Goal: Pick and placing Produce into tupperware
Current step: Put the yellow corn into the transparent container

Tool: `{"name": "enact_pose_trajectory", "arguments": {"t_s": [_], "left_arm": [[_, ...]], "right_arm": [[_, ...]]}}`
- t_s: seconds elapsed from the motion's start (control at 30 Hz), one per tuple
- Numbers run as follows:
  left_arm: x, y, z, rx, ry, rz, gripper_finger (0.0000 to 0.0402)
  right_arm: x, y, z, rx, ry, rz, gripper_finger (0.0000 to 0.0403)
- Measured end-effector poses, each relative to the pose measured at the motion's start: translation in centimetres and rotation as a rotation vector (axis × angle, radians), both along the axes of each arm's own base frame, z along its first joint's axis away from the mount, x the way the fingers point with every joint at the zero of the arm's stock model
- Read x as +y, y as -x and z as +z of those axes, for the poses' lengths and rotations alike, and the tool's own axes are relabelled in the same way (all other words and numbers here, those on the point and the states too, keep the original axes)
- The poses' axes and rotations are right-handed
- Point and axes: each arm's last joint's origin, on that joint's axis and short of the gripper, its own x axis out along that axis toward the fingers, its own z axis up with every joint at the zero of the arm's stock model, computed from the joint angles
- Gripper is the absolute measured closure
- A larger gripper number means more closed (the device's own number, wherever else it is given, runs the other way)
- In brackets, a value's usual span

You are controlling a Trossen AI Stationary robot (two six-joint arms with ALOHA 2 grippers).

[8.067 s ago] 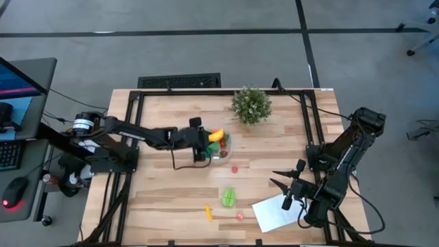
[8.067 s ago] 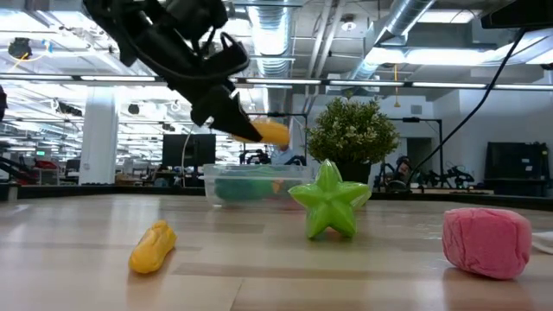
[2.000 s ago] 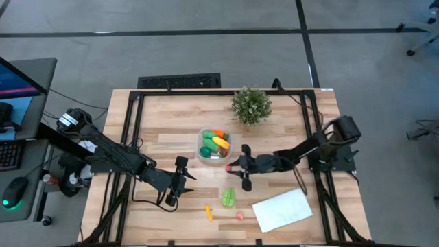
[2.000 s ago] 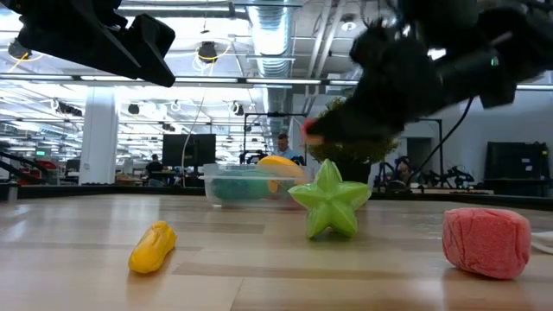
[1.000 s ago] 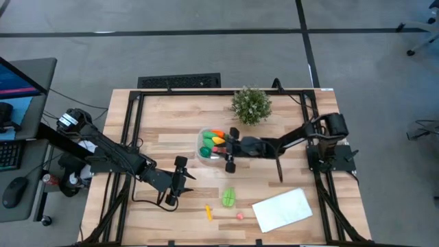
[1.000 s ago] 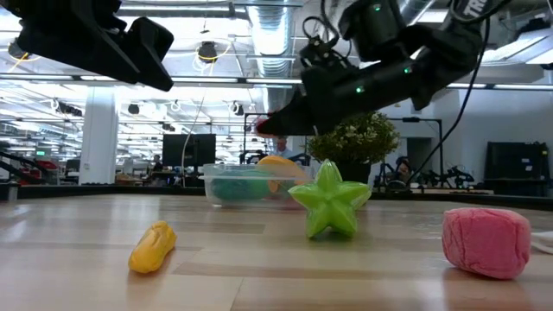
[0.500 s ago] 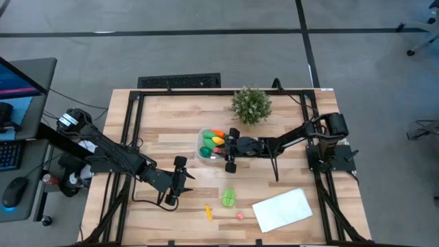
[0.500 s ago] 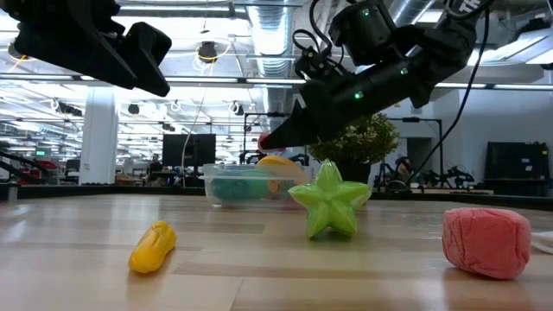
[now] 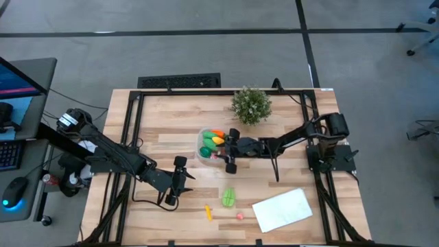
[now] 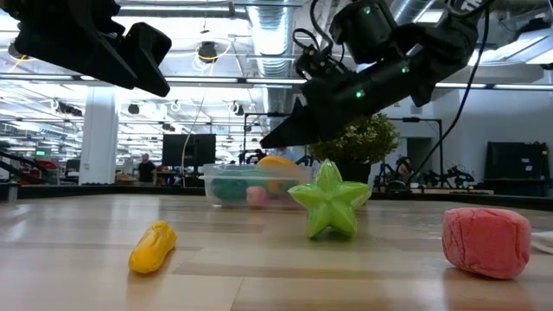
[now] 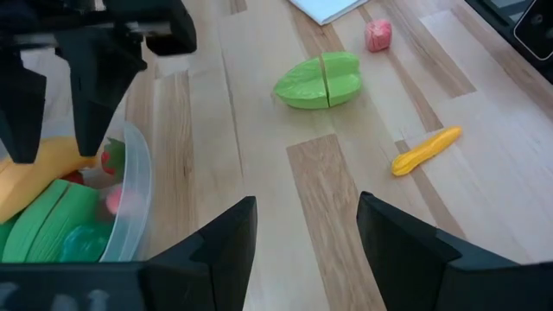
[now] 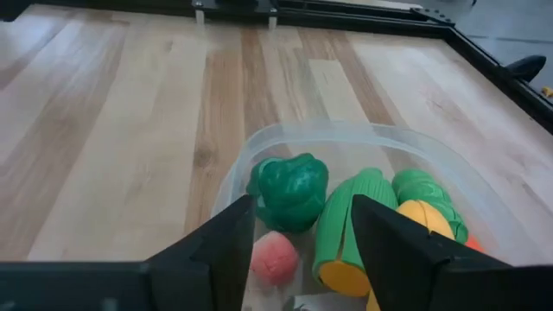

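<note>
The clear tupperware [image 9: 214,145] stands mid-table and holds green pieces, a yellow piece and an orange one. A pink berry [image 12: 275,257] lies on its floor beside a dark green piece [image 12: 289,190]. My right gripper [image 9: 227,151] hovers open and empty over the tupperware's right rim [image 12: 346,131]. My left gripper [image 9: 176,181] is open and empty above the table, nearer and to the left. On the table rest a green star-shaped piece [image 9: 228,197], a yellow-orange carrot [image 9: 208,213] and a pink piece [image 9: 240,215].
A bushy potted plant [image 9: 251,104] stands just beyond the tupperware toward the far edge. A flat white sheet [image 9: 281,209] lies near the table's near right corner. Bare wood shows on the left half of the table [image 9: 158,137].
The pink berry that sat at my right gripper's fingertips above the tupperware has fallen and now lies inside it. Both arms have stayed nearly where they were.
</note>
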Motion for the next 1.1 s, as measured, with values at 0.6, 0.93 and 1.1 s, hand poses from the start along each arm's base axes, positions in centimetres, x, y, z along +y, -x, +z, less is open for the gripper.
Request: {"name": "enact_pose_trajectory", "arguments": {"t_s": [0.6,0.93,1.1], "left_arm": [[-1.8,-3.1,-4.0,-0.022,-0.015,-0.170,0.0210],[-2.1,-6.2,-6.1,-0.027,0.098,-0.361,0.0210],[-2.3,-6.7,-6.6,-0.007,0.122,-0.413,0.0210]], "right_arm": [[7.7,6.0,6.5,0.133,0.014,0.230,0.0214],[11.5,9.4,5.8,0.255,0.070,0.158,0.0236],[12.5,10.3,5.5,0.275,0.054,0.117,0.0245]]}}
